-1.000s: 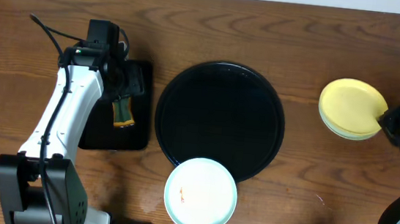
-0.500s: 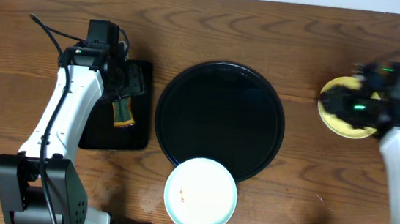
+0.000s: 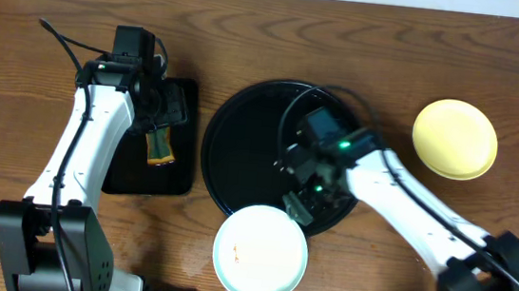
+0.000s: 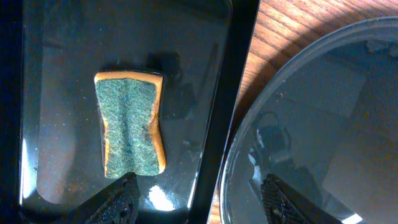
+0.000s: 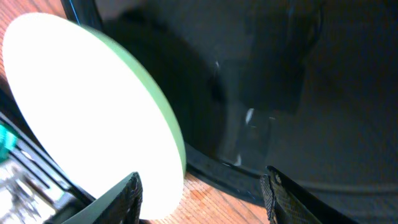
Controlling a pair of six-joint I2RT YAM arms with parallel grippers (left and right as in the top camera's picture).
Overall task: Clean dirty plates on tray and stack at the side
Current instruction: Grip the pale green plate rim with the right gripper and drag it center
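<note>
The round black tray (image 3: 241,144) sits mid-table with no plate fully inside it. A pale mint plate (image 3: 260,253) with a small orange smear overlaps the tray's front rim and the table edge; it also shows in the right wrist view (image 5: 87,112). A pale yellow plate (image 3: 455,139) lies on the wood at the right, on top of another plate. My right gripper (image 3: 303,205) is open over the tray's front part, just behind the mint plate, with empty jaws (image 5: 202,196). My left gripper (image 3: 154,126) is open and empty (image 4: 199,202) above the rectangular tray's right edge.
A smaller rectangular black tray (image 3: 172,180) lies left of the round tray and holds a green-and-orange sponge (image 3: 159,145), which also shows in the left wrist view (image 4: 130,124). Bare wood surrounds both trays.
My right arm has swung from the yellow plate at the far right across to the round tray's front, near the mint plate. The left arm has not moved.
</note>
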